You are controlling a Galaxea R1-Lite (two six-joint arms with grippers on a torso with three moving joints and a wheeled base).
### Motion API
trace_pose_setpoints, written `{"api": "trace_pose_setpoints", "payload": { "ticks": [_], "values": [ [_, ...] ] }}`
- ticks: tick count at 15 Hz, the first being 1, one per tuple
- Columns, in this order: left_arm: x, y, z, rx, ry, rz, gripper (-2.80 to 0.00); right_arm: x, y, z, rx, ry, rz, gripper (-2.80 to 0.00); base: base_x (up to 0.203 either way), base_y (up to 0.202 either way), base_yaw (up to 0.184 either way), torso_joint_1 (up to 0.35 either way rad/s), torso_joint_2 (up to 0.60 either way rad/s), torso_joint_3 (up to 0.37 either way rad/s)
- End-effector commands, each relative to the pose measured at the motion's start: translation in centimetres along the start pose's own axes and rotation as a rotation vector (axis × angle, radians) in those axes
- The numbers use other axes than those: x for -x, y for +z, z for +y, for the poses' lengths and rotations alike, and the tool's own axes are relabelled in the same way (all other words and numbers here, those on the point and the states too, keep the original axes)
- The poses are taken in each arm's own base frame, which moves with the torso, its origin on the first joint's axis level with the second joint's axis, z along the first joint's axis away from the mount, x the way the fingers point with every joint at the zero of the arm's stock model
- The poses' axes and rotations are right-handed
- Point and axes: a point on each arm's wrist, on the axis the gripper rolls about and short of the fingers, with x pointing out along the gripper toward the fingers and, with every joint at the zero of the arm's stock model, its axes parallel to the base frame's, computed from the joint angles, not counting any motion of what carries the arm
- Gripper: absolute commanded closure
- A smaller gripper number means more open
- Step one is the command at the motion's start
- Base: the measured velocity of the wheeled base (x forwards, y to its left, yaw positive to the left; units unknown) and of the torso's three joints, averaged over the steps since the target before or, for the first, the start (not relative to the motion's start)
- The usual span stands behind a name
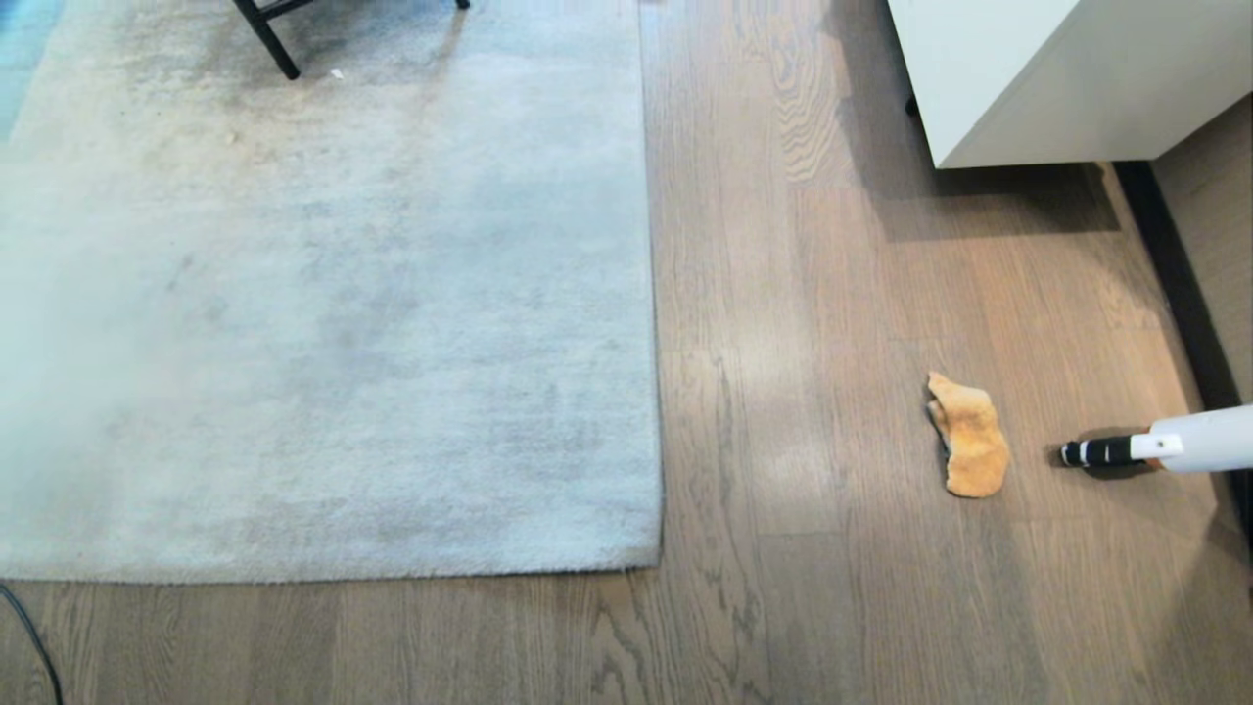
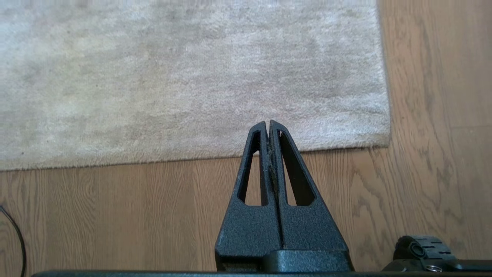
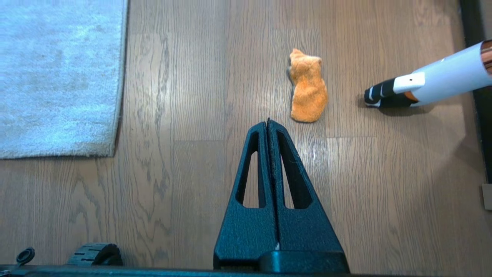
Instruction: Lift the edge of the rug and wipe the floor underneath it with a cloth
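Note:
A pale grey rug lies flat on the wood-grain floor (image 1: 803, 411); its rug edge (image 1: 654, 392) runs down the middle of the head view to a near corner (image 1: 658, 563). The orange cloth (image 1: 969, 436) lies crumpled on the floor to the right of the rug. Neither arm shows in the head view. My left gripper (image 2: 268, 122) is shut and empty, hanging above the rug's near border (image 2: 346, 148). My right gripper (image 3: 268, 121) is shut and empty, above bare floor a little short of the cloth (image 3: 308, 86).
A white and black vacuum nozzle (image 1: 1155, 446) rests on the floor just right of the cloth. A white cabinet (image 1: 1067, 78) stands at the back right, with a dark baseboard (image 1: 1175, 274) beside it. A black furniture leg (image 1: 269, 39) stands on the rug's far part. A black cable (image 1: 29, 636) trails at the near left.

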Motion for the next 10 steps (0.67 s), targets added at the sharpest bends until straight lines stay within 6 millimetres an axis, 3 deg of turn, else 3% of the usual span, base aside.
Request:
{"api": "trace_pose_setpoints", "payload": {
  "ticks": [1, 10],
  "values": [
    [0.00, 0.00, 0.00, 0.000, 0.000, 0.000, 0.00, -0.01, 0.01, 0.00, 0.000, 0.000, 0.000, 0.00, 0.000, 0.000, 0.000, 0.002, 0.00, 0.198],
    [0.00, 0.00, 0.00, 0.000, 0.000, 0.000, 0.00, -0.01, 0.01, 0.00, 0.000, 0.000, 0.000, 0.00, 0.000, 0.000, 0.000, 0.002, 0.00, 0.204]
  ]
}}
